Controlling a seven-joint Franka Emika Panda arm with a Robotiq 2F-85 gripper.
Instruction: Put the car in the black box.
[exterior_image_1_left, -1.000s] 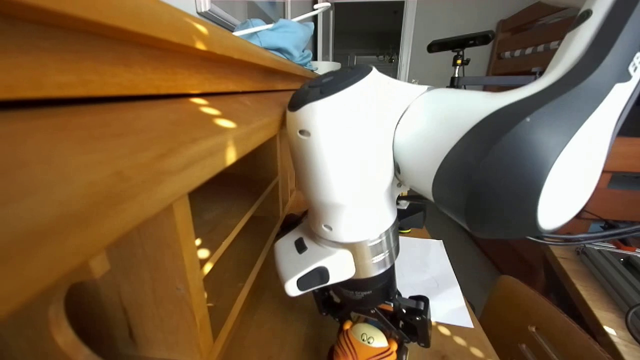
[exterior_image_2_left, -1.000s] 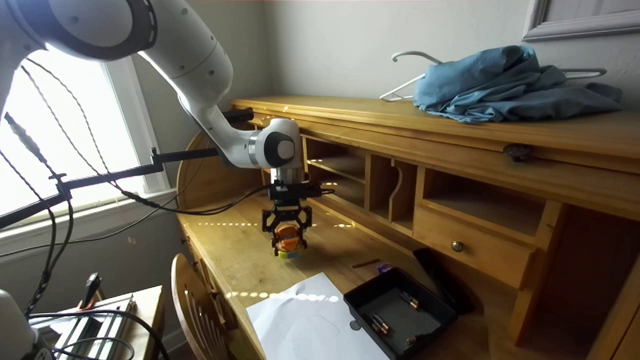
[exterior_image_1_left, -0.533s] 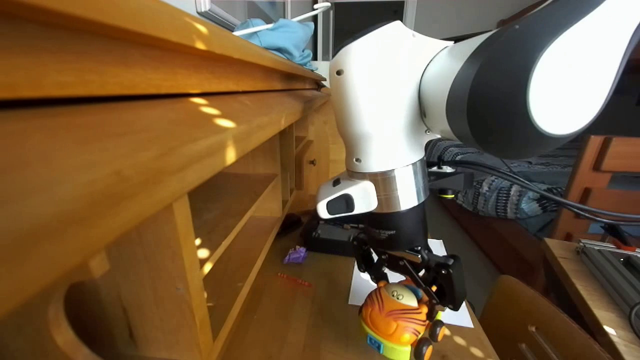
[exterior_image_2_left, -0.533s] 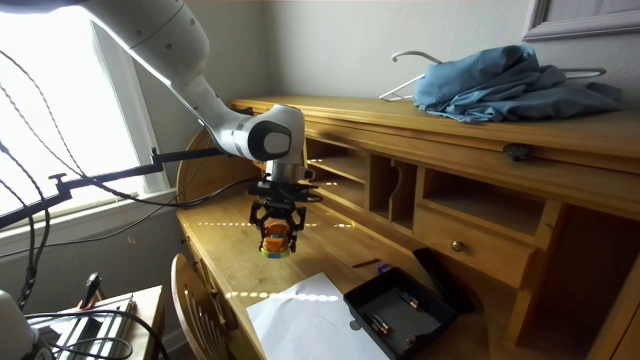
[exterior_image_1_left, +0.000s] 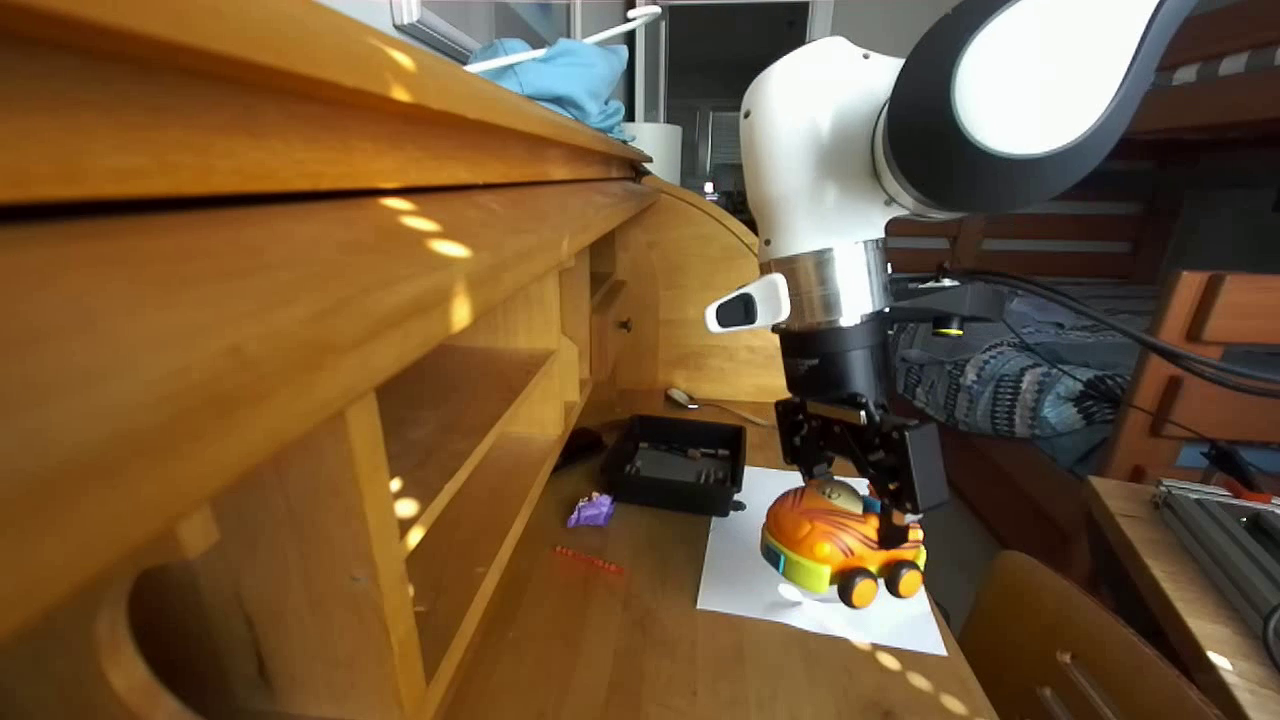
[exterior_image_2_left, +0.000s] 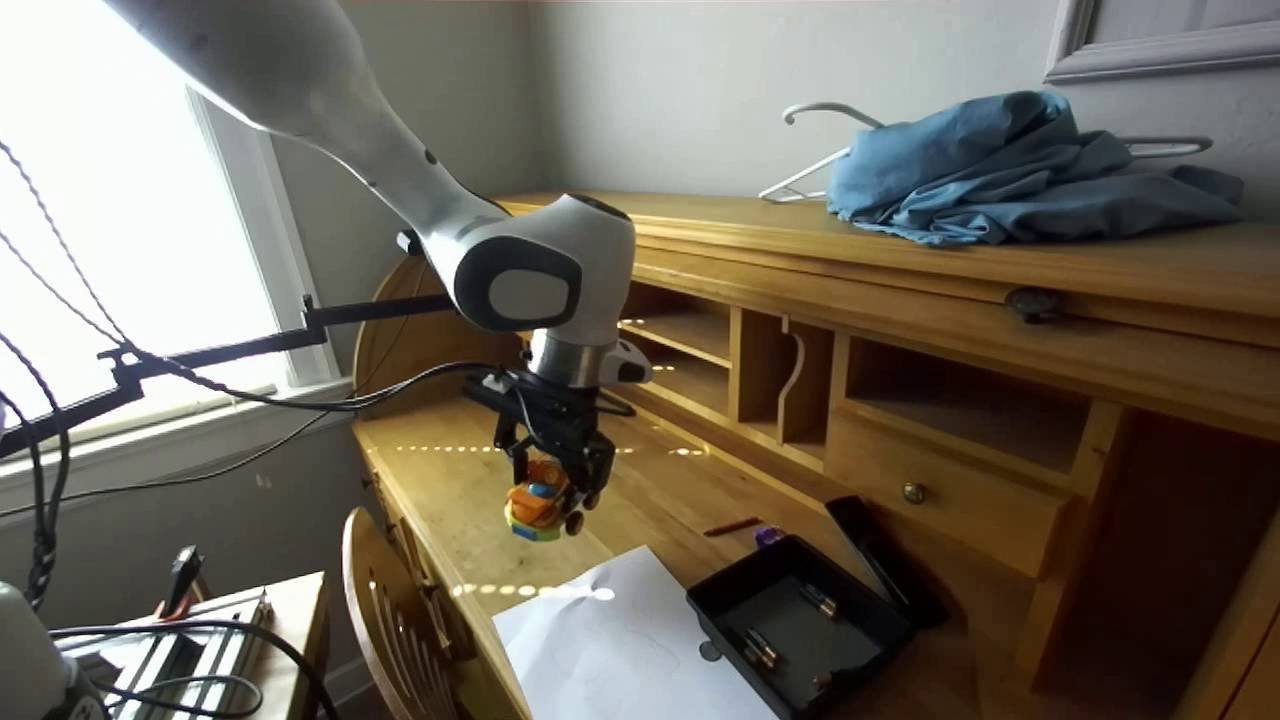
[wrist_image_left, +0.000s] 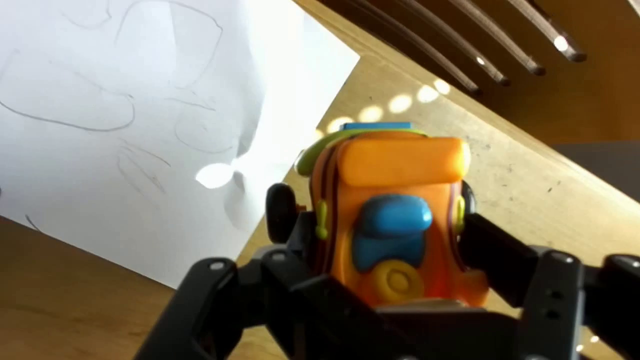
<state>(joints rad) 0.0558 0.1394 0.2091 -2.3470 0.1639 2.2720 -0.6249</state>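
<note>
The car (exterior_image_1_left: 822, 535) is orange and yellow-green with dark wheels. My gripper (exterior_image_2_left: 556, 478) is shut on the sides of the car and holds it in the air above the desk, in both exterior views. In the wrist view the car (wrist_image_left: 400, 162) sits between the two black fingers of the gripper (wrist_image_left: 390, 235), its blue seat facing the camera. The black box (exterior_image_1_left: 668, 493) stands on the desk beside the white paper, apart from the car. It also shows in an exterior view (exterior_image_2_left: 765, 588), with several batteries inside. The box is out of the wrist view.
White paper (exterior_image_2_left: 625, 640) lies next to the box. A small purple object (exterior_image_1_left: 592, 510) and a red stick (exterior_image_1_left: 588, 560) lie near the box. A spoon (exterior_image_1_left: 700, 402) lies behind it. Desk cubbies (exterior_image_2_left: 690, 350) rise along the back; a chair (exterior_image_2_left: 385, 620) stands at the front edge.
My gripper has carried the car up and closer to the paper and box, turning it a good way. The box, hidden behind the arm earlier in an exterior view, now shows there.
</note>
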